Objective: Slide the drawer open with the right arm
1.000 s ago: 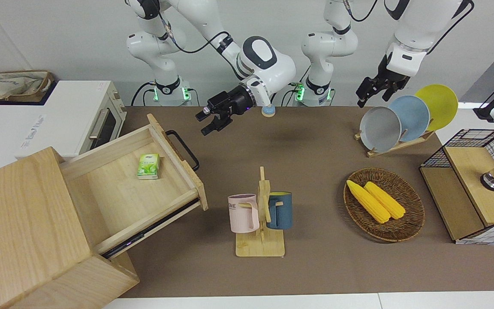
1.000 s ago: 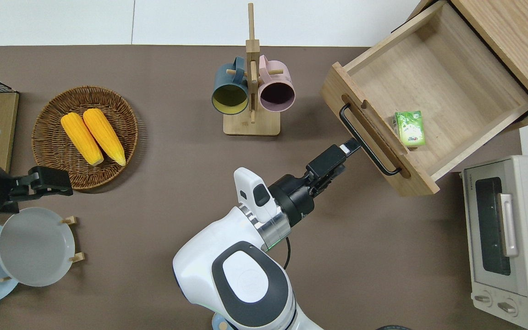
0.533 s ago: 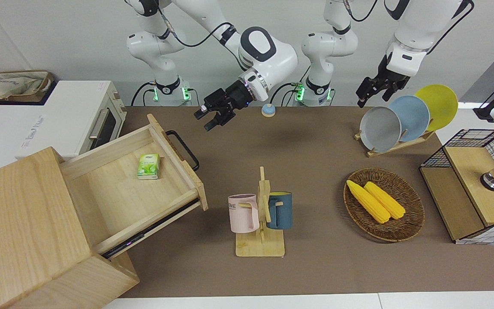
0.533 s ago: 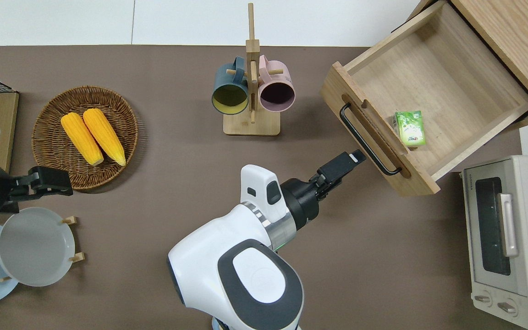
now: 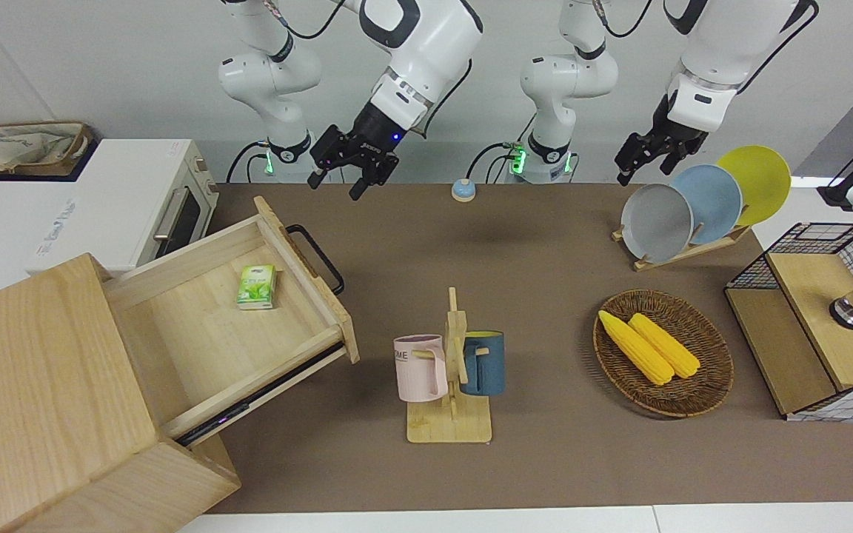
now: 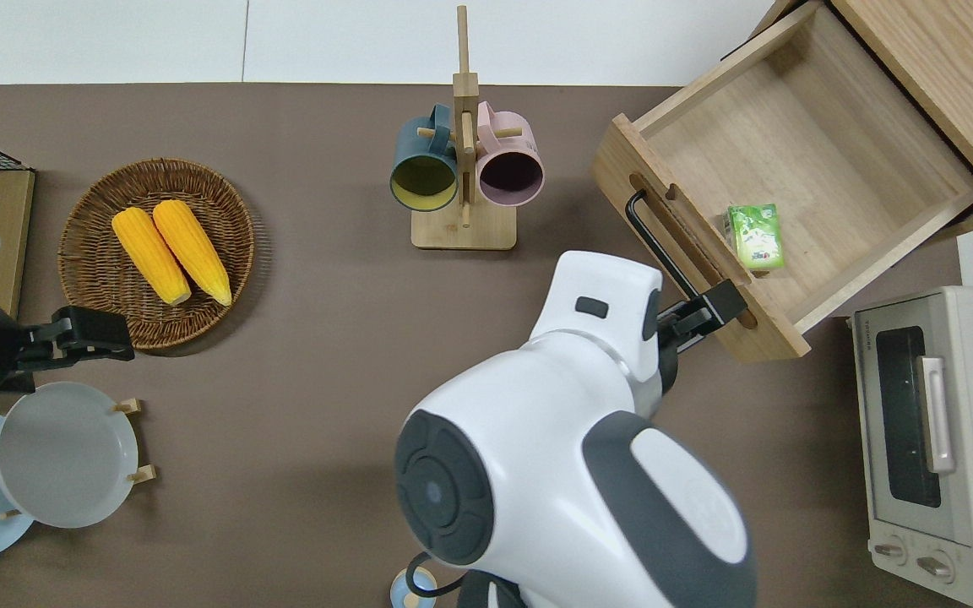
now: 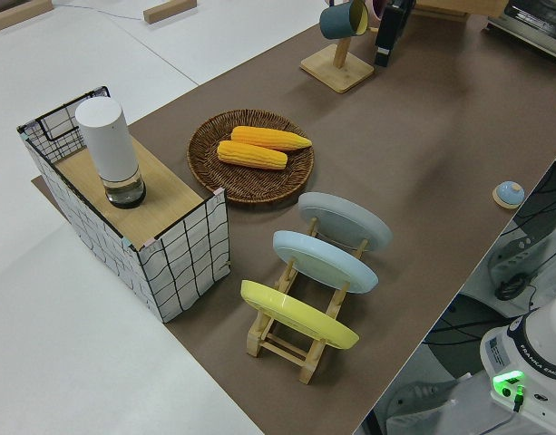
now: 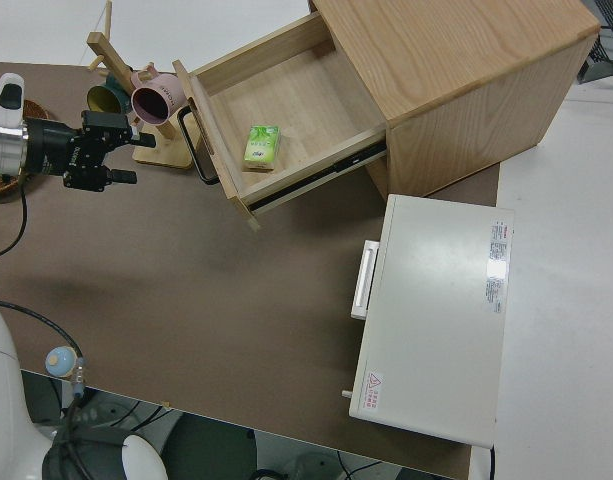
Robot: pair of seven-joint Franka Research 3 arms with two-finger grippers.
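The light-wood drawer (image 5: 212,340) stands pulled far out of the pale wooden cabinet (image 5: 34,370). It holds a small green carton (image 5: 256,286). Its black bar handle (image 5: 315,259) is free. My right gripper (image 5: 334,189) is open and empty, raised in the air. In the overhead view the right gripper (image 6: 727,300) is over the corner of the drawer (image 6: 807,152) front nearest the robots, by the end of the handle (image 6: 664,245). The right side view shows the gripper (image 8: 131,150) apart from the handle (image 8: 201,150). My left gripper (image 5: 641,166) is parked.
A white toaster oven (image 5: 138,207) stands beside the drawer, nearer the robots. A mug rack (image 5: 450,370) with a pink and a blue mug stands mid-table. A wicker basket (image 5: 708,385) of corn, a plate rack (image 5: 700,203), a wire-mesh box (image 5: 819,326) and a small blue bell (image 5: 462,191) are also here.
My right arm has risen and swung toward the toaster oven end, carrying the open gripper away from the middle of the handle. The drawer and left arm have not moved.
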